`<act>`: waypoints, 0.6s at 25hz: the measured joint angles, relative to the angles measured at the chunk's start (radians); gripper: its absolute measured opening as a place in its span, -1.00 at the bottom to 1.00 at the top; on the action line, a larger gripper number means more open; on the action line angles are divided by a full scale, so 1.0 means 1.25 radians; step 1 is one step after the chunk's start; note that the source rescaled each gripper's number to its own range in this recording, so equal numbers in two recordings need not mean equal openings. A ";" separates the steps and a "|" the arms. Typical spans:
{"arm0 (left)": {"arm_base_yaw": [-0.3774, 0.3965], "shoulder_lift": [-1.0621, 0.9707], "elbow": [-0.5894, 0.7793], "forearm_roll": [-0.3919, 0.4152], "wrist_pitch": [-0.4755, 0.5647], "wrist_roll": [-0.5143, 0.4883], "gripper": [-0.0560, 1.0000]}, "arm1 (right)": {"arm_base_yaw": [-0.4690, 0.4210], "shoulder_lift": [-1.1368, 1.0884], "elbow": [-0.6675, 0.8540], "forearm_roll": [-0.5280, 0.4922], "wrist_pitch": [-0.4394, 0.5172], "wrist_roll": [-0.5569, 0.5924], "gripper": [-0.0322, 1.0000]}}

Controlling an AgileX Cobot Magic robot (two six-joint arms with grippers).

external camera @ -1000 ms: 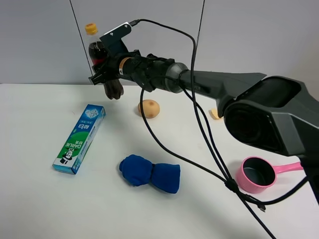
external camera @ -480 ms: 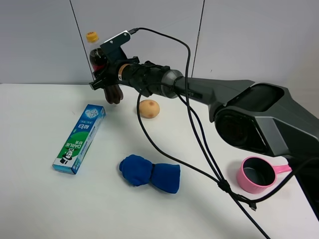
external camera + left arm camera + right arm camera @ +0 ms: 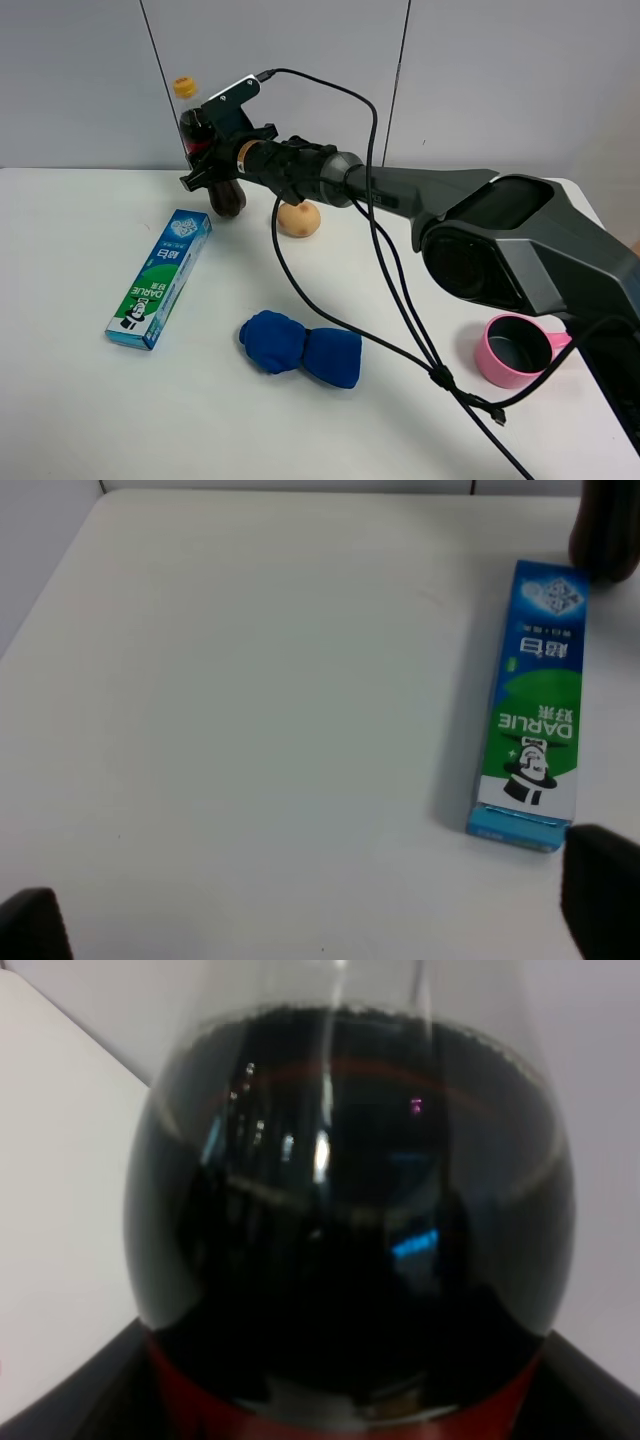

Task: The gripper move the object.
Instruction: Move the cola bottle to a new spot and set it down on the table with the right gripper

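The cola bottle (image 3: 196,128), with a yellow cap, red label and dark contents, stands tilted at the back left of the table, its base (image 3: 228,200) on or just above the surface. My right gripper (image 3: 213,163) reaches across from the right and is shut on the bottle's middle. In the right wrist view the bottle (image 3: 350,1210) fills the frame, with the red label at its lower edge. My left gripper (image 3: 315,915) is open and empty over bare table, with its dark fingertips (image 3: 600,890) wide apart. It does not show in the exterior view.
A green-blue toothpaste box (image 3: 160,278) lies left of centre and also shows in the left wrist view (image 3: 535,745). A potato-like lump (image 3: 298,219) sits just right of the bottle's base. A blue cloth (image 3: 300,348) lies in the middle, a pink scoop (image 3: 515,350) at the right. Black cables (image 3: 400,290) trail across.
My right gripper has lowered the bottle: cap and base have both dropped toward the table. The arm has come down a little, with hardly any sideways movement.
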 joint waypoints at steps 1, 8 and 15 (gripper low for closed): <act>0.000 0.000 0.000 0.000 0.000 0.000 1.00 | 0.000 0.000 0.000 0.000 -0.008 0.000 -0.93; 0.000 0.000 0.000 0.000 0.000 0.000 1.00 | 0.000 0.012 0.000 0.000 -0.035 0.000 -0.93; 0.000 0.000 0.000 0.000 0.000 0.000 1.00 | 0.000 0.016 0.000 0.000 -0.036 -0.001 -0.93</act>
